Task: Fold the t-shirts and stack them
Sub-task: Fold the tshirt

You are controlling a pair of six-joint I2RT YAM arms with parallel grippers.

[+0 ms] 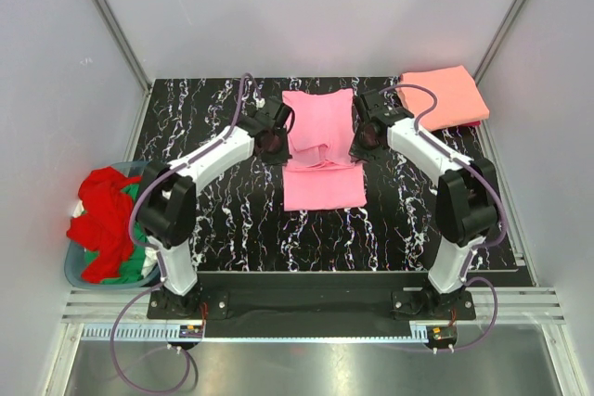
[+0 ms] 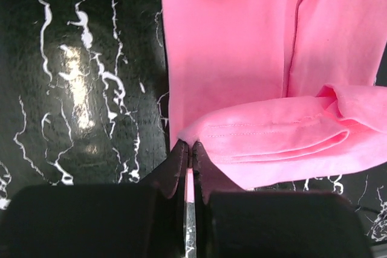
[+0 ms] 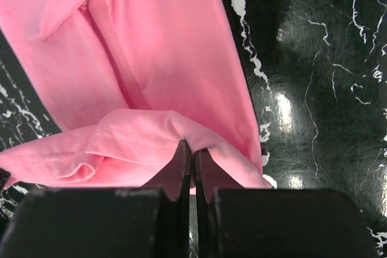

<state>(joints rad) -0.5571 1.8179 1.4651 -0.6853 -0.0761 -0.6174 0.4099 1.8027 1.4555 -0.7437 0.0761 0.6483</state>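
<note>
Mid-fold on the pink t-shirt (image 1: 322, 150), centre of the table (image 1: 223, 220). Left gripper (image 2: 190, 145) is clamped on a doubled hem at the shirt's left edge, right gripper (image 3: 193, 148) pinches the matching fold on the right edge, cloth bunched btwn them. Approx halfway thru this shirt, I'd say. Next: carry both sides across evenly, lay flat, then let go. Salmon-orange t-shirt (image 1: 444, 97) sits folded at far-right corner, prob the stack spot. Red t-shirt (image 1: 104, 210) is heaped in the basket (image 1: 74, 274)
</note>
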